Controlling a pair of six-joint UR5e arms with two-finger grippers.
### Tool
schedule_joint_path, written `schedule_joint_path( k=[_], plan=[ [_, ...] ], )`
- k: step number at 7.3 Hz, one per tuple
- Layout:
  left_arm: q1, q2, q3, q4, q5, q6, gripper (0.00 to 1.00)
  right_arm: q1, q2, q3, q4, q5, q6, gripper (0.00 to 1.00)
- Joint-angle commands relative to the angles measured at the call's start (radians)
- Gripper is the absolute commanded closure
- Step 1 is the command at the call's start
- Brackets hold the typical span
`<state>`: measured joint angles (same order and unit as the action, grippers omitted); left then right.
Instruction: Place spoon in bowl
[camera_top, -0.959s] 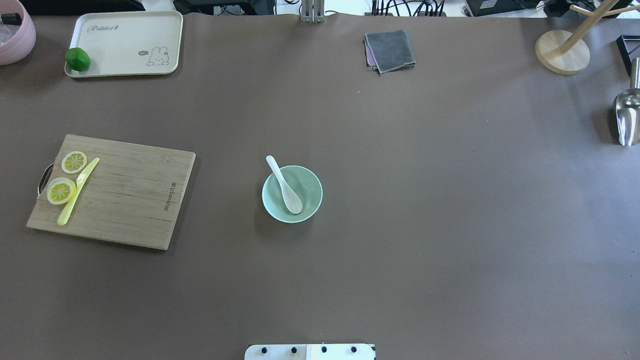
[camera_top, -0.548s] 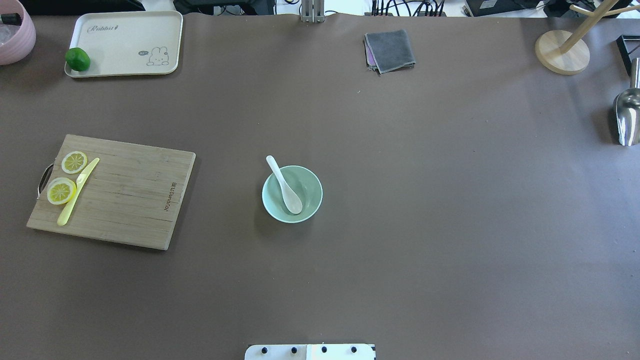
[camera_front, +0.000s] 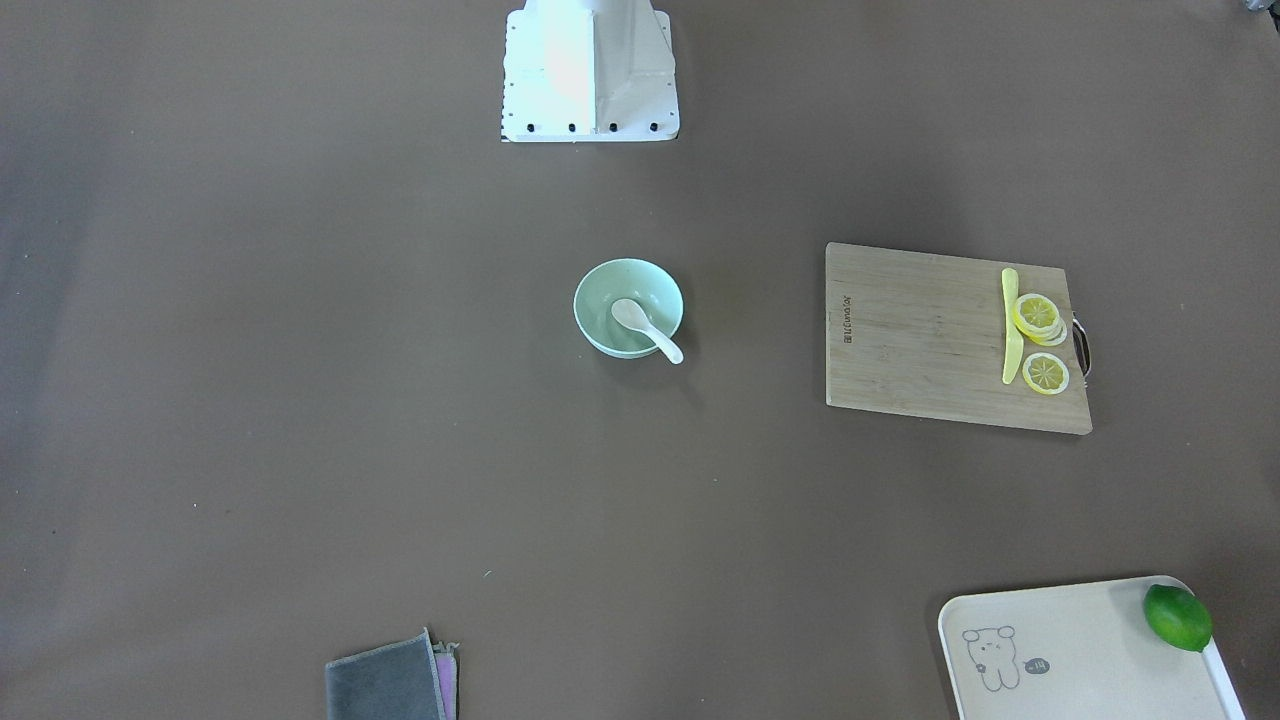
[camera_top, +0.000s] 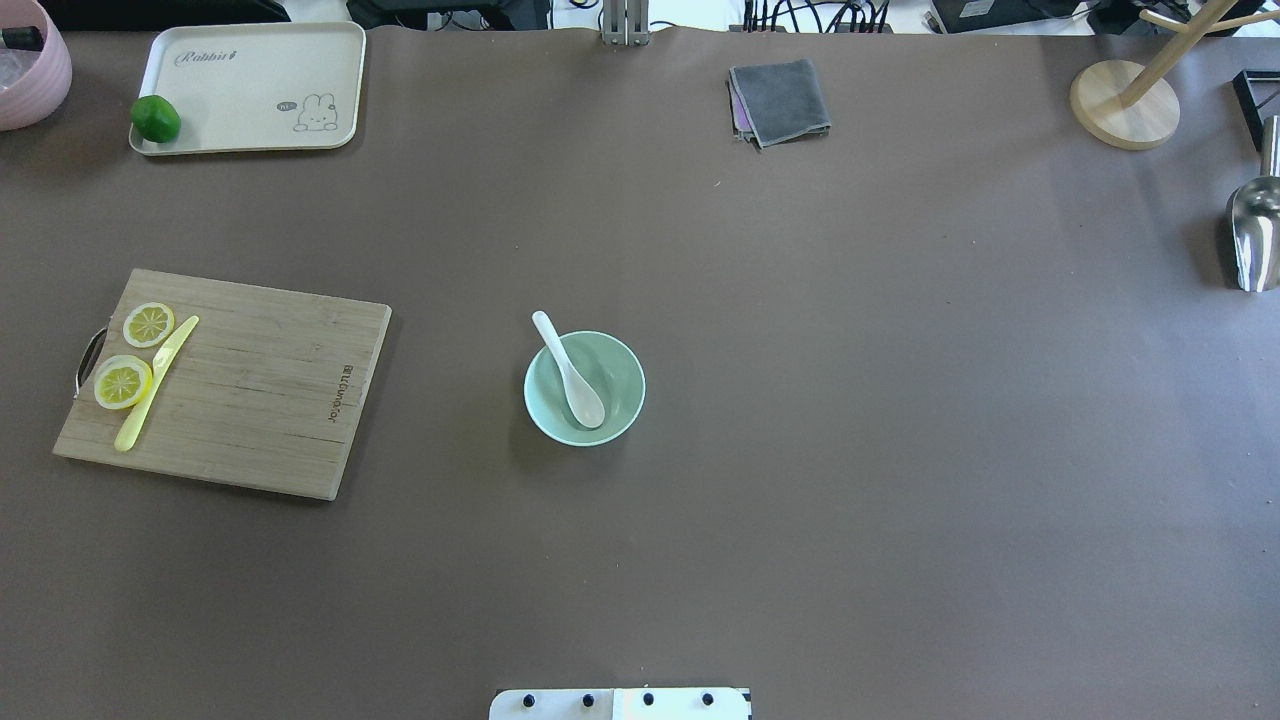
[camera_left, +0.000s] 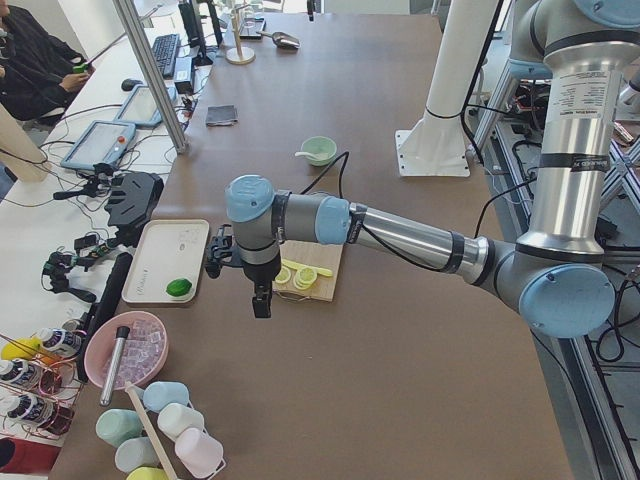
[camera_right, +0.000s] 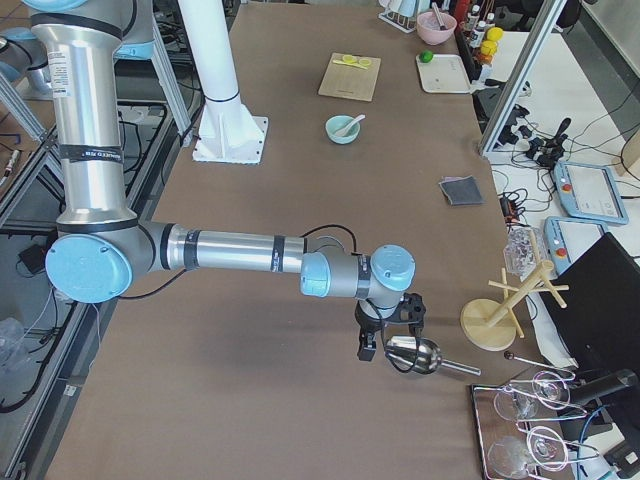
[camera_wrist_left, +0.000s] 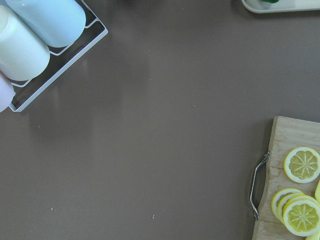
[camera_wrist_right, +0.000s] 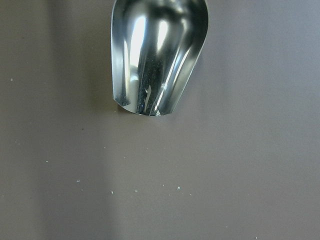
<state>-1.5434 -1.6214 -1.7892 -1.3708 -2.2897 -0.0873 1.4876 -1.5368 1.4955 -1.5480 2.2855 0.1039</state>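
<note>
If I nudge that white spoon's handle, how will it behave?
Probably rigid and slippery: the spoon looks glossy, ceramic-like. Its handle overhangs the bowl rim, so a push may pivot it or tip it out.

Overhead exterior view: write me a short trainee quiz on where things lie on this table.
1. True or false: the glossy white soup spoon has its scoop inside the round pale mint-green bowl.
2. The thin yellow knife lies on: A) bare table, B) the wooden cutting board, C) the grey folded cloth.
3. Which fruit sits on the cream rectangular tray?
Key: 1 true; 2 B; 3 the green lime.
</note>
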Motion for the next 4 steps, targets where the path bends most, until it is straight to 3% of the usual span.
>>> schedule_joint_path(
  k=[1,4],
  plan=[
    [-0.001,0.000,0.001,-0.001,-0.002,0.000,0.02,-0.001,-0.002,0.003,0.002,0.009,0.008,0.00],
    [-0.001,0.000,-0.007,-0.002,-0.005,-0.057,0.02,-0.001,-0.002,0.014,0.002,0.008,0.010,0.00]
  ],
)
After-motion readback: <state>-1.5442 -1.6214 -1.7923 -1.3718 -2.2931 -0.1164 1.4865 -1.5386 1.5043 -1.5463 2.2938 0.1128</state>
